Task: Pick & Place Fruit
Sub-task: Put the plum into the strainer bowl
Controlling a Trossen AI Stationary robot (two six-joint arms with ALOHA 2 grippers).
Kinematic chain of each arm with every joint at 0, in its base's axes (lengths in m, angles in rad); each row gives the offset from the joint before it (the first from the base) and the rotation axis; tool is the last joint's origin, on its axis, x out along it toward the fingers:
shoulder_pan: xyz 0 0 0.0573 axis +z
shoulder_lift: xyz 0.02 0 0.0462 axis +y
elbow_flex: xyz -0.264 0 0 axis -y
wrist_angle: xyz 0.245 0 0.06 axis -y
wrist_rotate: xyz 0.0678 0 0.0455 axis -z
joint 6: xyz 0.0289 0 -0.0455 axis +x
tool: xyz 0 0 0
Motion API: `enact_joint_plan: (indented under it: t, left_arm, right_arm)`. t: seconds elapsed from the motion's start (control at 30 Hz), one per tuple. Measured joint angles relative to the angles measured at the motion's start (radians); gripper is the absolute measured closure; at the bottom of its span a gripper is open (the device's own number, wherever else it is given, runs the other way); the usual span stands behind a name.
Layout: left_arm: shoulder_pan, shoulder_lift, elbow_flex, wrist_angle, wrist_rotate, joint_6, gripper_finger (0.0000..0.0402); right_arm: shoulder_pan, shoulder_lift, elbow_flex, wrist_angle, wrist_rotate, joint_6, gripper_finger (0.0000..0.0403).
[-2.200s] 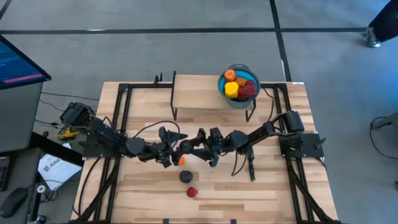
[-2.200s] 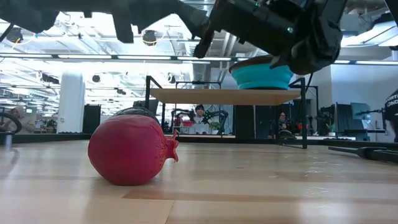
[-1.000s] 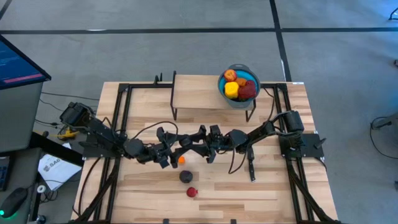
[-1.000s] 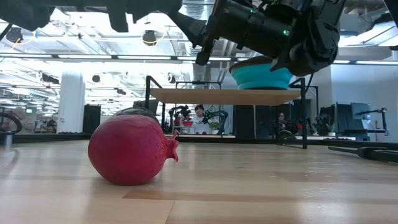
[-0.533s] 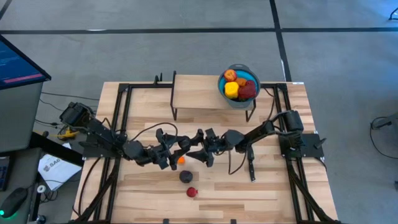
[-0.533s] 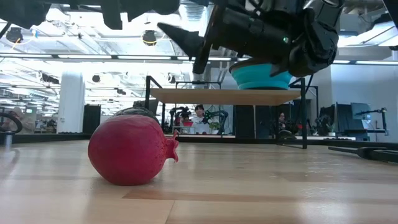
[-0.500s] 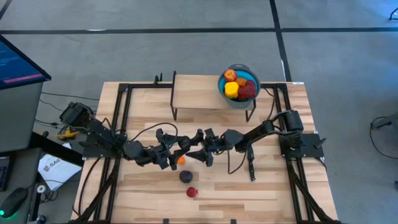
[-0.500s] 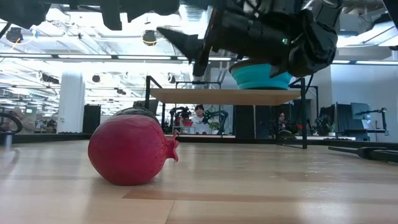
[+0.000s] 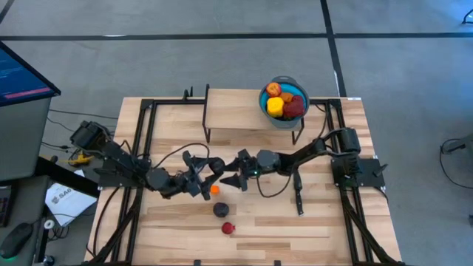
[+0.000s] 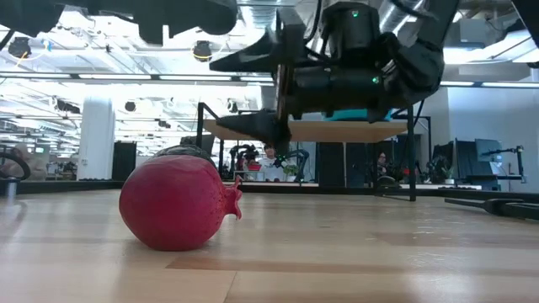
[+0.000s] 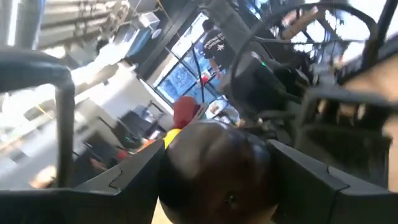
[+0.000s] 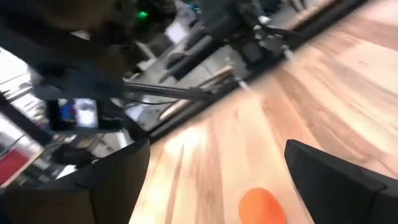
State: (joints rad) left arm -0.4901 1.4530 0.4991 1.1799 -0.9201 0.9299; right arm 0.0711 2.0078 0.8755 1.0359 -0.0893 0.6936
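A dark purple fruit (image 11: 214, 168) sits between the fingers of my left gripper (image 9: 209, 176), over the middle of the table. My right gripper (image 9: 233, 171) faces it from the right. It points level with its fingers wide apart (image 12: 217, 149) and nothing between them. An orange fruit (image 9: 215, 190) lies on the table just nearer than both grippers; in the right wrist view the orange fruit (image 12: 261, 205) shows below the open fingers. Nearer still lie another dark purple fruit (image 9: 220, 210) and a red fruit (image 10: 177, 202). The blue bowl (image 9: 290, 118), at the far right, holds several fruits. My left gripper pinches the dark purple fruit by its two opposite sides (image 11: 171, 174) between its two fingers. The fingers come at it about level, from the table's left. The fruit fills the gap between them and is held clear of the table.
The bowl stands on the right end of a raised wooden shelf (image 9: 236, 111) at the far side. A slim black knife (image 9: 298, 196) lies on the table to the right. Black frame rails (image 9: 140, 148) run along both sides. People show in the room behind.
My right gripper has sunk and moved toward the left gripper. It has tipped from slanting up to level, and its fingers have opened wide. My left gripper has stayed in place with the dark fruit and rolled a little.
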Motion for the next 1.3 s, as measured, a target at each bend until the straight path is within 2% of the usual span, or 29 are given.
enact_joint_plan:
  t: [0.07,0.13,0.27,0.33,0.47,0.63,0.77,0.9,1.03,1.17,1.3]
  left_arm:
    - [0.023,-0.02,0.021,-0.07,0.02,-0.109,0.0147]
    - [0.056,-0.057,0.067,-0.236,0.072,-0.239,0.015]
    - [0.182,-0.107,0.25,-0.707,0.356,-0.56,0.0147]
    - [0.261,-0.099,0.345,-0.836,0.448,-0.638,0.0146]
    - [0.424,-0.028,0.51,-0.863,0.66,-0.642,0.0146]
    - [0.588,0.137,0.717,-0.861,0.855,-0.641,0.0145]
    - [0.682,0.269,0.832,-0.815,0.868,-0.641,0.0143]
    - [0.76,0.353,0.898,-0.793,0.868,-0.645,0.0136]
    - [0.819,0.412,0.91,-0.745,0.881,-0.697,0.013]
    - [0.858,0.461,0.911,-0.69,1.01,-0.763,0.0127]
    - [0.869,0.495,0.91,-0.667,1.023,-0.778,0.0126]
  right_arm:
    - [0.022,-0.032,-0.032,-0.008,0.073,0.011,0.0041]
    - [0.054,-0.076,-0.063,-0.03,0.157,0.014,0.0046]
    - [0.157,-0.204,-0.137,-0.203,0.41,0.012,0.0057]
    - [0.225,-0.272,-0.157,-0.338,0.571,0.015,0.0062]
    - [0.373,-0.354,-0.163,-0.576,0.933,0.07,0.0072]
    - [0.514,-0.357,-0.163,-0.635,1.257,0.12,0.0078]
    - [0.55,-0.312,-0.164,-0.636,1.342,0.171,0.0079]
    - [0.546,-0.251,-0.148,-0.627,1.353,0.227,0.0079]
    - [0.529,-0.181,-0.13,-0.55,1.35,0.213,0.0079]
    - [0.508,-0.13,-0.107,-0.465,1.341,0.15,0.0079]
    - [0.495,-0.112,-0.08,-0.445,1.319,0.107,0.0079]
